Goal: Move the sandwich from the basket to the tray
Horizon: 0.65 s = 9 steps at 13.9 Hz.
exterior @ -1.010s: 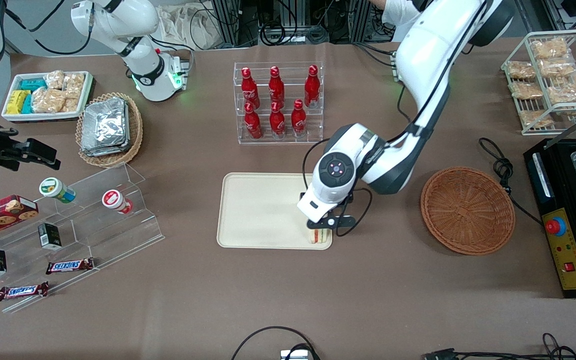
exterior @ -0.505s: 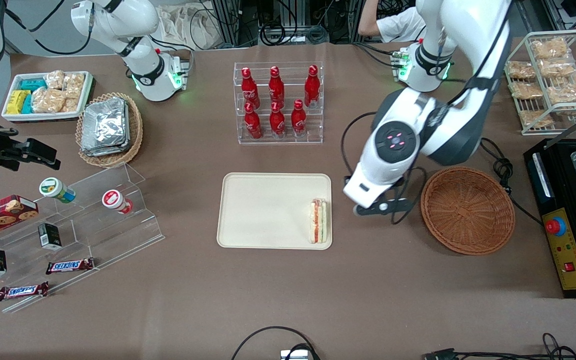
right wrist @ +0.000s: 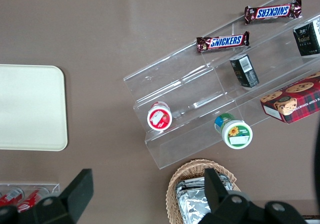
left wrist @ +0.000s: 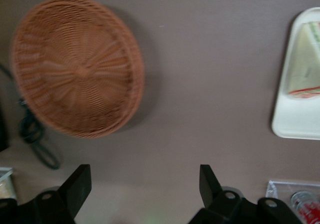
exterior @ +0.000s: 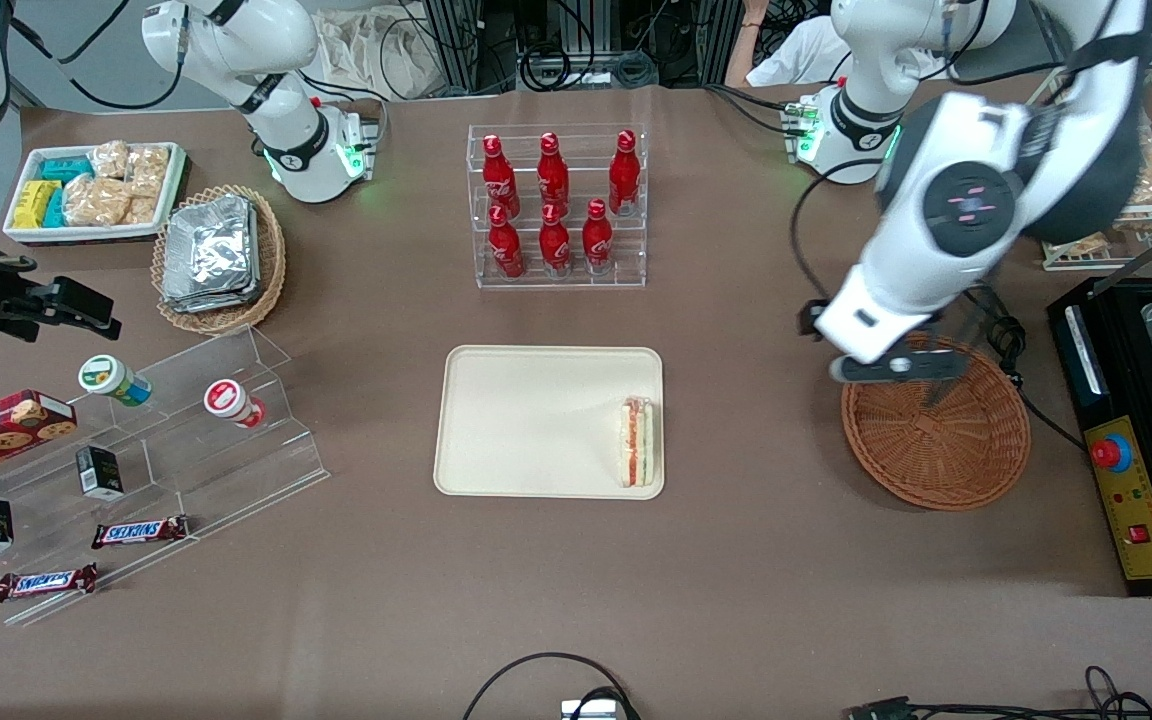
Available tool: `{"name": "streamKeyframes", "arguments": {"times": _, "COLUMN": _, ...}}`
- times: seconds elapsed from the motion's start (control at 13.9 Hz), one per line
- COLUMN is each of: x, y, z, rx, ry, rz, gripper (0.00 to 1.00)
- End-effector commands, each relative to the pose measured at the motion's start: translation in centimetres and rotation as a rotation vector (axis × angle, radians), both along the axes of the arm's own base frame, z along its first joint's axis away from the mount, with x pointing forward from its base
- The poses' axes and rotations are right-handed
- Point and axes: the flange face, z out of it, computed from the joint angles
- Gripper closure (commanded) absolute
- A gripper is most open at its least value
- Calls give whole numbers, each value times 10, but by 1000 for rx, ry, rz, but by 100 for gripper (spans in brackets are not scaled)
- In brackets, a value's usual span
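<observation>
- The sandwich [exterior: 637, 442] lies flat on the tray [exterior: 526, 420], along the tray edge that faces the basket [exterior: 936, 440]. Its orange and green filling layers show along one edge.
- Nothing touches the sandwich; the end effector [exterior: 886, 368] is well apart from it.
- The tray sits on the brown bench [exterior: 736, 560], nearer to the front camera than the rack of red bottles [exterior: 556, 205].
- The basket stands on the bench beside the tray, with a strip of bare bench between them, and holds nothing.
- The end effector hangs above the basket rim. In the wrist view its two fingers [left wrist: 77, 186] stand wide apart, with nothing between them.
</observation>
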Motion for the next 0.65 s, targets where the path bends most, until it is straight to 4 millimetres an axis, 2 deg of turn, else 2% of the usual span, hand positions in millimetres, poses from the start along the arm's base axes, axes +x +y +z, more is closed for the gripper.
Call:
{"name": "streamKeyframes", "arguments": {"times": 0.0, "x": 18, "y": 42, "z": 42, "rx": -8, "ry": 6, "rz": 50, "gripper": 17}}
{"name": "streamKeyframes", "arguments": {"times": 0.07, "x": 24, "y": 57, "z": 53, "rx": -5, "ry": -3, "rz": 74, "gripper": 16}}
{"name": "streamKeyframes", "arguments": {"times": 0.14, "x": 26, "y": 65, "z": 58, "rx": -20, "ry": -11, "rz": 79, "gripper": 0}}
{"name": "streamKeyframes", "arguments": {"times": 0.22, "x": 29, "y": 78, "z": 62, "rx": -29, "ry": -18, "rz": 71, "gripper": 0}}
{"name": "streamKeyframes", "arguments": {"times": 0.29, "x": 33, "y": 88, "z": 76, "rx": -39, "ry": -44, "rz": 61, "gripper": 0}}
{"name": "streamKeyframes", "arguments": {"times": 0.51, "x": 49, "y": 102, "z": 89, "rx": -47, "ry": -82, "rz": 92, "gripper": 0}}
{"name": "streamKeyframes", "arguments": {"times": 0.58, "x": 52, "y": 101, "z": 85, "rx": -53, "ry": -75, "rz": 92, "gripper": 0}}
